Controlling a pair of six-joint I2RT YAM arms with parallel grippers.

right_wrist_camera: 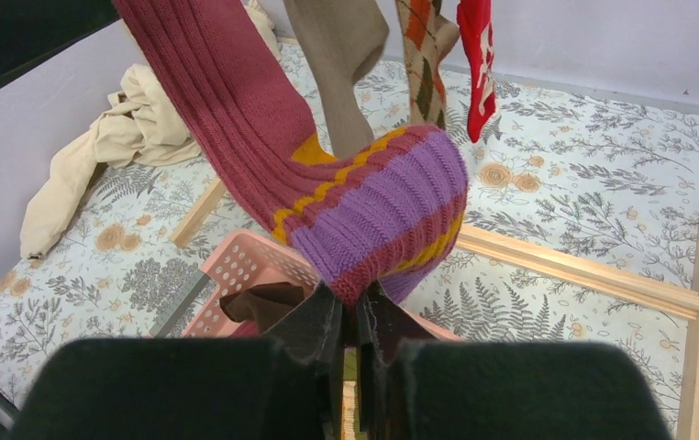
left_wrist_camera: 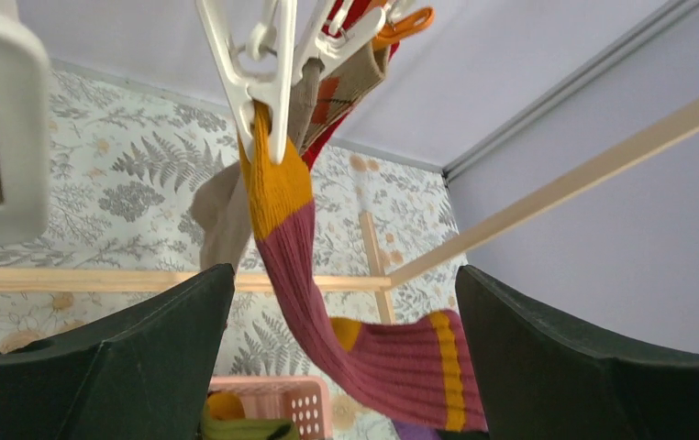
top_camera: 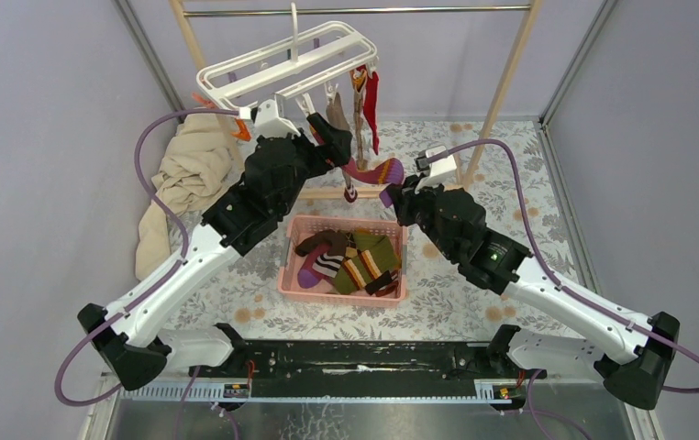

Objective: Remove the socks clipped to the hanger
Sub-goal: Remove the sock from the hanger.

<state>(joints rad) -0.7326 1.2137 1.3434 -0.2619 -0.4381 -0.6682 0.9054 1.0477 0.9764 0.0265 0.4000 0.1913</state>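
Bottom centre of right wrist view: right gripper (right_wrist_camera: 357,321) clenched on purple toe of maroon sock (right_wrist_camera: 263,119), tips pressed together, inner pads hidden by bunched knit. Bottom corners of left wrist view: left gripper (left_wrist_camera: 341,275) released, fingers (left_wrist_camera: 126,367) spread wide either side of same sock, touching nothing. Sock leg stretched up through centre of that frame, mustard cuff pinched in white clip (left_wrist_camera: 268,87); toe end cut off at bottom edge.

Lower centre of top view: pink basket (top_camera: 288,275) holding loose socks (top_camera: 355,261), count unclear, some tucked under others. Around it, floral table (top_camera: 254,302), near edge covered by arm bases.

Upper centre of top view: hanger (top_camera: 282,64), white frame tilted, hook thin and hard to make out, clips partly hidden behind left arm. Clipped there beside maroon one: beige sock (right_wrist_camera: 341,55), argyle sock (right_wrist_camera: 424,64), red sock (right_wrist_camera: 477,55), tops cut off by upper edge of right wrist view. Orange clip (left_wrist_camera: 401,23) barely in at top of left wrist view.

Upper left of top view: beige cloth (top_camera: 190,174) heaped against wall. Farthest back: wooden rack (top_camera: 504,87) with metal rail, post tops cropped.
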